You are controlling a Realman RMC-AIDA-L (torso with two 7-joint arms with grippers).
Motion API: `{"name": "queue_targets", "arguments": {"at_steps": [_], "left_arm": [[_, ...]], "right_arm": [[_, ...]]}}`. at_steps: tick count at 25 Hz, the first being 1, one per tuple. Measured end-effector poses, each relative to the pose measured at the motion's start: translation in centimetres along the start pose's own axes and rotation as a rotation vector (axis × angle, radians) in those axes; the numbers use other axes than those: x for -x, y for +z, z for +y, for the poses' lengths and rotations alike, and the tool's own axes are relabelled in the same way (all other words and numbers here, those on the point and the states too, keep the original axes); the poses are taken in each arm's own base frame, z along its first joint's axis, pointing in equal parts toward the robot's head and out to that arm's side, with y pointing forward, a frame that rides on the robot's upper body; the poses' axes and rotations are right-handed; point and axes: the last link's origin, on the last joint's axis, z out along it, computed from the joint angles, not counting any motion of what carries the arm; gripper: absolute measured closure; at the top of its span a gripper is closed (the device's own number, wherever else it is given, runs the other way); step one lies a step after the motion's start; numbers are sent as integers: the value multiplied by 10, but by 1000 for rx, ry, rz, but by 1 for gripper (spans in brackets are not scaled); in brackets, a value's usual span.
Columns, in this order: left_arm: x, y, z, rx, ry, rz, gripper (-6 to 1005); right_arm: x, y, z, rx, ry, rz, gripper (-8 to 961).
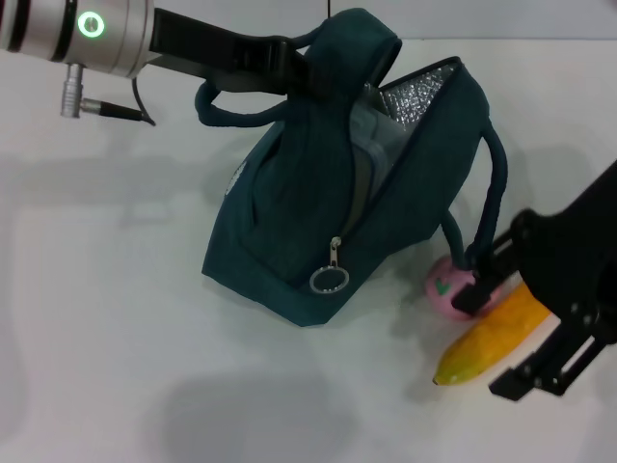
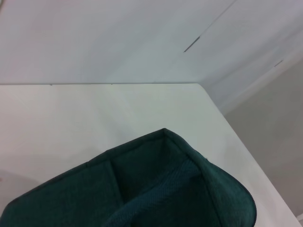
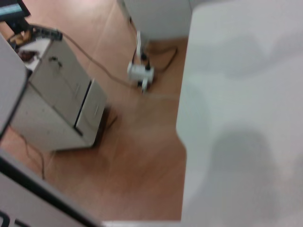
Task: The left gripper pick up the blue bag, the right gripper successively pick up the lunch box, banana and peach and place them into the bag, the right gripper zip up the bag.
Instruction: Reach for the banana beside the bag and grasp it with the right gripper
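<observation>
The blue bag (image 1: 318, 222) stands tilted at the table's middle, its top open and silver lining (image 1: 424, 82) showing; its zipper pull ring (image 1: 329, 280) hangs at the front. My left gripper (image 1: 280, 60) reaches in from the far left and is shut on the bag's top fabric by a handle. The bag's fabric also shows at the bottom of the left wrist view (image 2: 165, 189). The banana (image 1: 492, 342) lies right of the bag, with the peach (image 1: 443, 287) beside it against the bag. My right gripper (image 1: 488, 344) is open and hovers above the banana and the peach. The lunch box is hidden.
The white table (image 1: 116, 338) stretches to the left and front of the bag. Its edge shows in the right wrist view (image 3: 184, 142), with wooden floor, a grey cabinet (image 3: 57, 104) and cables beyond it. The table's far corner shows in the left wrist view (image 2: 201, 87).
</observation>
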Motion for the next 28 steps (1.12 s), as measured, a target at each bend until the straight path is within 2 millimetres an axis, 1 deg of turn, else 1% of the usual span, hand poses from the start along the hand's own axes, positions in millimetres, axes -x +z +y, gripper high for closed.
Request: {"name": "queue_targets", "arguments": {"at_steps": [2,3,4,7,11,15,17,21,28], "left_arm": [[-1,0,0,0,-1,0,951],[-1,0,1,1,-1,1,951],[-1,0,1,5,-1,5,951],[-1,-1,1,15,-10,20,951],[1,-1,-4,11,-26,28,951],[2,2,-7,11,-44,35,951],[1,2,-7,12,-47,42,951],[0,2,-8,14,-58,53,951],[0,3,-7,14,-62,53,951]], "right_arm": [[-7,7,-5,11,31,39,220],[-7,7,-5,11,31,39,222],[-12,14,-9,3,20,65,224],[-16,20,-12,-25,-11,97,230],[-23,33,-20,-73,-42,200,237],[-29,55,-30,-82,-60,314,244],[-29,61,-31,-81,-75,344,248],[-29,67,-36,-106,-118,388,256],[-30,76,-44,-126,-191,400,268]]}}
